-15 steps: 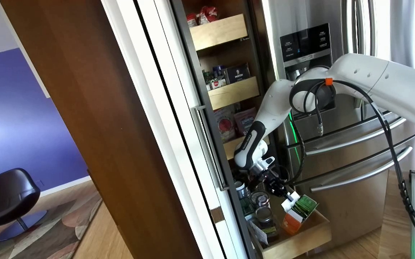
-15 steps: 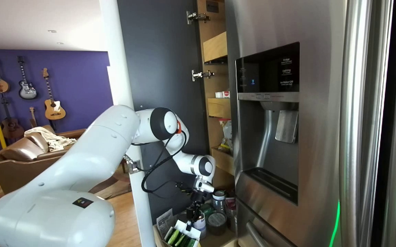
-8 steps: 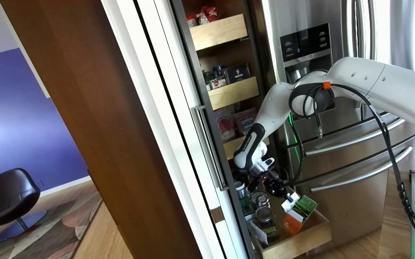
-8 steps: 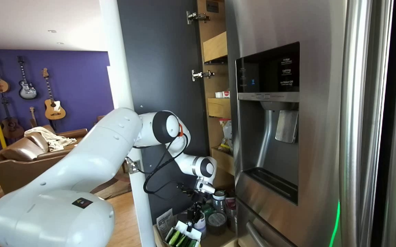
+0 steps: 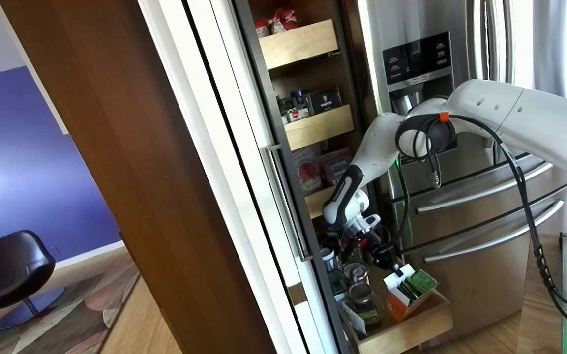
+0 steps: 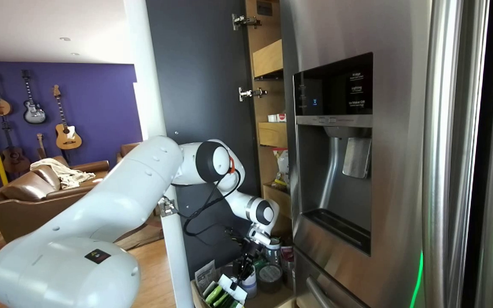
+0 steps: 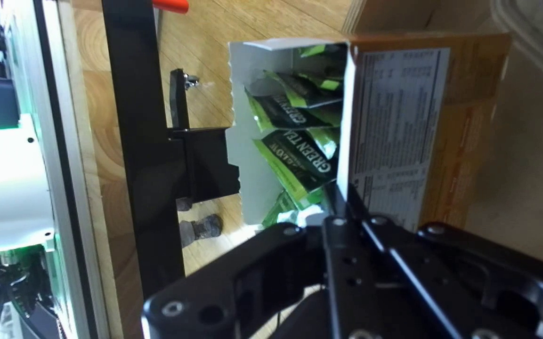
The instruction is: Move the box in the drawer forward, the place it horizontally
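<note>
The box is an open orange carton full of green tea packets. It shows in an exterior view and the wrist view, tilted in the drawer near its front. In an exterior view its white flap and green packets show. The drawer is a pulled-out tray of blond wood. My gripper is shut on one thin wall of the box at its open end, one finger inside and one outside. The gripper also shows above the box in both exterior views.
Jars and cans stand in the drawer behind and beside the box. A printed paper leans at the drawer's side. The open cabinet door and the steel fridge flank the drawer. Shelf trays are above.
The arm has lowered slightly at the elbow and its wrist has tilted. The box's open end has tipped a little toward the drawer's front with the gripper, which stays closed on its wall.
</note>
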`<state>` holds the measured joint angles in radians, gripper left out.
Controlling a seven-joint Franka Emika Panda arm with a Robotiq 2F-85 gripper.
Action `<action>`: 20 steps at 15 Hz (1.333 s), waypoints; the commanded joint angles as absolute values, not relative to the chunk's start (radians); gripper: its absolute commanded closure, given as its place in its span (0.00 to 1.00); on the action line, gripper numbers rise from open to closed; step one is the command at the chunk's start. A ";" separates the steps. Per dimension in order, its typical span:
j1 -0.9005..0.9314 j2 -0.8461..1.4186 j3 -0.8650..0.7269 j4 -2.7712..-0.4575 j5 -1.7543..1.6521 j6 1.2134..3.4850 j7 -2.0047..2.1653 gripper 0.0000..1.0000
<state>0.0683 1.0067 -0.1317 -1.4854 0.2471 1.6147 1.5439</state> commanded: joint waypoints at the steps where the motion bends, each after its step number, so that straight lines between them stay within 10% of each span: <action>1: 0.036 1.064 -0.115 -1.410 0.299 1.537 1.644 1.00; 16: -0.035 1.211 -0.105 -1.247 0.383 1.445 1.925 1.00; 20: -0.041 1.205 -0.103 -1.241 0.373 1.473 1.923 0.60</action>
